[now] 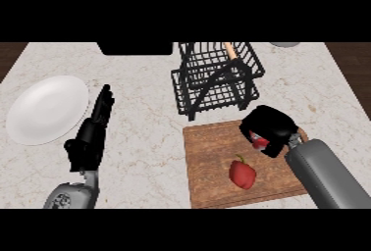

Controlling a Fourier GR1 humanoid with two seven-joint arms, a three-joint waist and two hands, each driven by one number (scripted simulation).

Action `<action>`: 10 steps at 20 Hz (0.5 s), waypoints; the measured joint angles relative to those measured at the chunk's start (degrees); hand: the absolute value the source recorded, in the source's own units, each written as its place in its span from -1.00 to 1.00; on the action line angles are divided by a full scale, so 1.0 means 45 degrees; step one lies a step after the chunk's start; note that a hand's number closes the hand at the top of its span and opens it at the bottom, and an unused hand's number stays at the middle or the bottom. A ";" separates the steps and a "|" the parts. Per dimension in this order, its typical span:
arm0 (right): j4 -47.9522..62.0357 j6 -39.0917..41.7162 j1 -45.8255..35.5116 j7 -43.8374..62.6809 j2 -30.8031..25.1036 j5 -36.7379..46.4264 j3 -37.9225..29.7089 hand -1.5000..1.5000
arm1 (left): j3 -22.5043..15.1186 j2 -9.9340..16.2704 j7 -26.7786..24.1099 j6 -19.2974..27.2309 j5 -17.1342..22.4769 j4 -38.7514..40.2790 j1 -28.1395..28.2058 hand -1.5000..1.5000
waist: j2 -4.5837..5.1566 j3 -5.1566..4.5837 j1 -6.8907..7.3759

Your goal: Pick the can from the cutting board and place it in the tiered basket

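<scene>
Marble surface [145, 122] carries a wooden cutting board [210, 166] with a red pepper [243, 174] on it. Over the board's far right corner the right robot hand [270, 125] curls round what seems to be the red can [259, 142], mostly hidden. Behind stands the black tiered basket [217, 73]. Beside a white plate [47, 109], the left robot hand [98, 115] rests with fingers straight

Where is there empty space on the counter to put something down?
Bare counter lies between the left robot hand and the cutting board, and right of the tiered basket. It is crowded on the board, where the right robot hand curls round the can beside a red pepper. The white plate fills the left side.
</scene>
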 measured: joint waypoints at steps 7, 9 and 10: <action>-0.0867 0.0933 0.0311 0.7379 0.2747 0.2324 0.0641 1.00 | 0.0083 0.0025 0.0042 0.0052 -0.0022 0.0057 0.0047 0.00 | -0.0119 -0.0047 -0.0153; -0.1514 0.1269 0.0363 0.9381 0.3374 0.2469 0.1030 1.00 | 0.0075 0.0018 0.0034 0.0026 0.0006 0.0013 0.0094 0.00 | -0.0065 0.0020 -0.0046; -0.1912 0.1413 0.0338 1.0351 0.3594 0.2440 0.1314 1.00 | 0.0050 -0.0007 0.0033 0.0004 0.0014 0.0032 0.0031 0.00 | -0.0034 0.0046 0.0004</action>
